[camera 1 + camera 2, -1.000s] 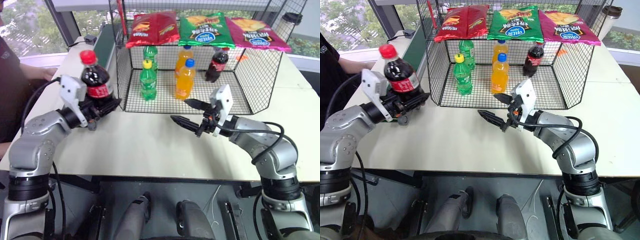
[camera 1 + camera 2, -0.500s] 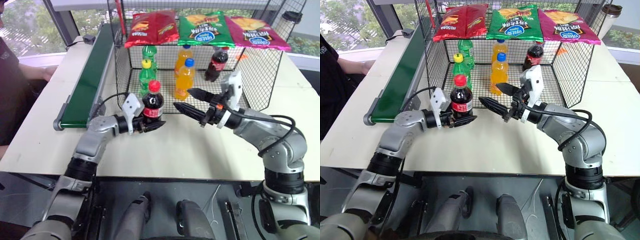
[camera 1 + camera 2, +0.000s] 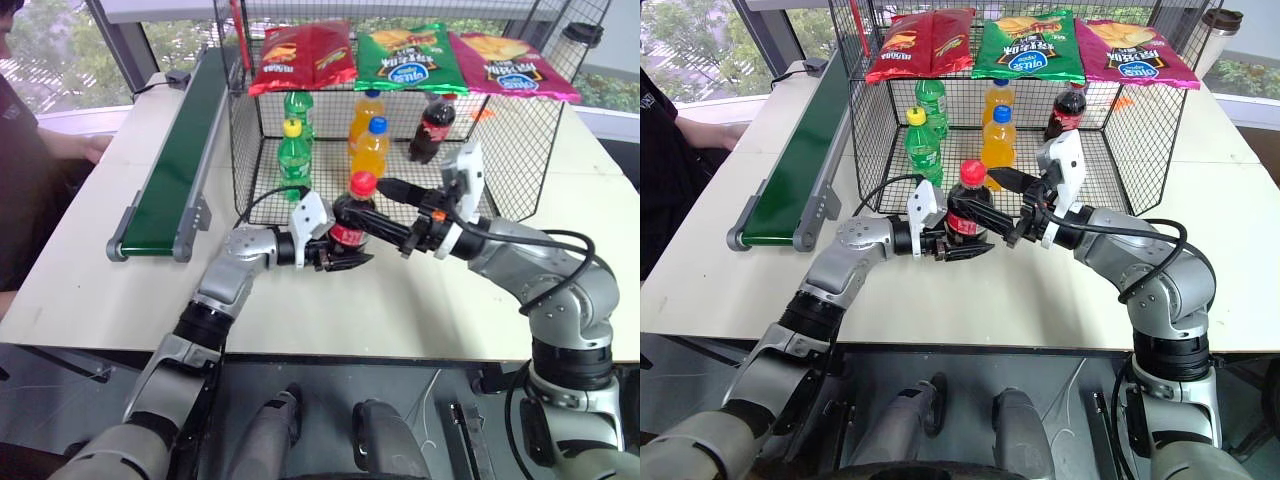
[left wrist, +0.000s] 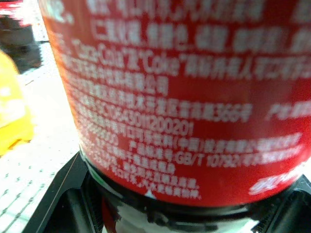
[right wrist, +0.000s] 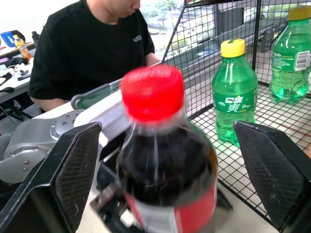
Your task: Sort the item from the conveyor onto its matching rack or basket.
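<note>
The left tool (image 3: 345, 258) is clamped on the lower body of the cola bottle (image 3: 352, 225), its two black fingers pinching the bottle just below the red label. In the left wrist view the label and the dark base sit seated between those fingers. The bottle stands upright in the grip, long axis vertical, red cap on top, held above the table (image 3: 300, 310) just in front of the basket (image 3: 500, 205).

The right tool (image 3: 1002, 208) is spread wide and holds nothing. Its fingers point toward the robot's left, one on each side of the bottle. In the right wrist view the cap and the shoulder of the bottle stand in the gap between the two spread fingers (image 5: 75, 170), apart from both. The bottle therefore lies directly ahead of the right tool, with its axis crossing the line of closure.

Judgement: this is a hand-over from left to right. The right tool is the nearer one to the basket. It should close on the upper body of the bottle, above the left tool's fingers, before the left tool lets go.

The conveyor (image 3: 175, 165) lies well apart on the robot's left. In the basket stand green soda bottles (image 3: 293, 160), orange soda bottles (image 3: 370, 150) and another cola bottle (image 3: 432, 128) at the far right side.
</note>
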Motion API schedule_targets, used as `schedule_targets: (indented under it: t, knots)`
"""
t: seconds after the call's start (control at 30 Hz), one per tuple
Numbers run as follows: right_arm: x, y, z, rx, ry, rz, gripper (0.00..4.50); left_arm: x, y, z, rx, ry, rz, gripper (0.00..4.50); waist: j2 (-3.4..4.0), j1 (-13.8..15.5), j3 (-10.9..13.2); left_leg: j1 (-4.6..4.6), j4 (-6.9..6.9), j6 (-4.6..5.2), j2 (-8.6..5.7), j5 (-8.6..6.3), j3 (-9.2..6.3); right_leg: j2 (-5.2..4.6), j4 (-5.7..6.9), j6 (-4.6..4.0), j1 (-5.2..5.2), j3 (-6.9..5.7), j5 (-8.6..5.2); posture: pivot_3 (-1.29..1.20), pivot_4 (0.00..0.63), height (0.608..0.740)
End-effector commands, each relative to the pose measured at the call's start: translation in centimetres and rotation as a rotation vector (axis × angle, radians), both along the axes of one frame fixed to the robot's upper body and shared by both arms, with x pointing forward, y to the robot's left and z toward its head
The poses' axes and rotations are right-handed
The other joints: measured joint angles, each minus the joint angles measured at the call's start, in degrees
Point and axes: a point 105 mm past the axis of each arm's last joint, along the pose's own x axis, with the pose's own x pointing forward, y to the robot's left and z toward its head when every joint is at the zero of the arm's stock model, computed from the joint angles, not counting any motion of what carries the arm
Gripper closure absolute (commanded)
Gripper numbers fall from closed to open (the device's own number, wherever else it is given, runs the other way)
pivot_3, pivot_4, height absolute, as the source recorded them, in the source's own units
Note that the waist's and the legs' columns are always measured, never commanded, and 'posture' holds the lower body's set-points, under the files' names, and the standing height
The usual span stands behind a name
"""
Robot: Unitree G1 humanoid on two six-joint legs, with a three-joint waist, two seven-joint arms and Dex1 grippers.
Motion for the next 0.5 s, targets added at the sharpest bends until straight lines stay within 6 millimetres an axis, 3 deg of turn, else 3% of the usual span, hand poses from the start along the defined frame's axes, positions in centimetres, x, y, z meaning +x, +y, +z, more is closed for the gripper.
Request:
schedule_targets:
  t: [0.03,0.17,0.3,0.4,0.5]
  knots:
    - [-0.6,0.5,2.0,0.017,-0.086,0.024,0.00,-0.8,-0.9,1.9,-0.035,-0.078,-0.050,1.52,0.00,0.0,0.0,0.00,0.01,0.00,0.00,0.00,0.00,0.00,0.01,0.00,0.00,0.00,0.00,0.00,0.150,0.738]
    - [-0.5,0.6,2.2,0.023,-0.093,0.024,0.00,-1.1,-1.1,2.0,-0.039,-0.081,-0.060,1.52,0.00,0.0,0.0,0.00,0.02,0.00,0.00,0.00,0.00,0.00,0.01,0.00,0.00,0.00,0.00,0.00,0.150,0.738]
    - [0.0,0.5,2.1,0.016,-0.104,0.006,1.64,-0.9,-1.4,2.5,-0.068,-0.099,-0.041,1.52,0.00,0.0,0.0,0.00,0.03,0.00,0.00,0.00,0.00,0.00,0.01,0.01,0.01,-0.01,0.00,0.00,0.150,0.738]
    - [0.0,0.5,2.0,0.011,-0.105,0.007,3.21,-0.8,-1.6,3.0,-0.086,-0.104,-0.028,1.52,0.00,0.0,0.0,0.00,0.04,0.00,0.00,0.00,0.00,0.00,0.03,0.01,0.01,-0.01,0.01,0.00,0.150,0.738]
    - [0.0,0.5,1.8,0.002,-0.104,0.009,3.34,-0.5,-1.7,2.9,-0.089,-0.079,-0.002,1.52,0.00,0.0,0.0,0.00,0.04,0.00,-0.01,0.00,0.00,0.01,0.03,0.02,0.01,-0.02,0.01,0.00,0.150,0.738]
